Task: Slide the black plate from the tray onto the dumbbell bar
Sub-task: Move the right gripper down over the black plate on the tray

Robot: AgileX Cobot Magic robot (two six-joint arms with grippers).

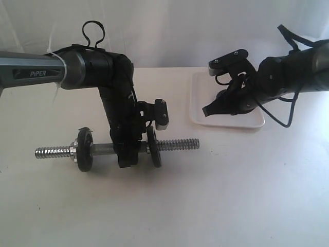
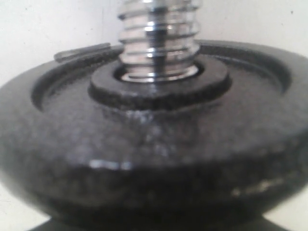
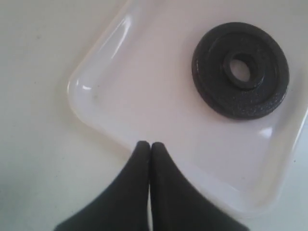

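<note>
A plain white table (image 1: 231, 200) fills the foreground; a pale backdrop (image 1: 169, 31) with faint folds stands behind it.

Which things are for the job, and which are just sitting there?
For the job: the black plate lying in the tray, the dumbbell bar, the left gripper clamped on the bar, the right gripper shut over the tray.
Just there: the left plate on the bar, the right plate on the bar, the table.
</note>
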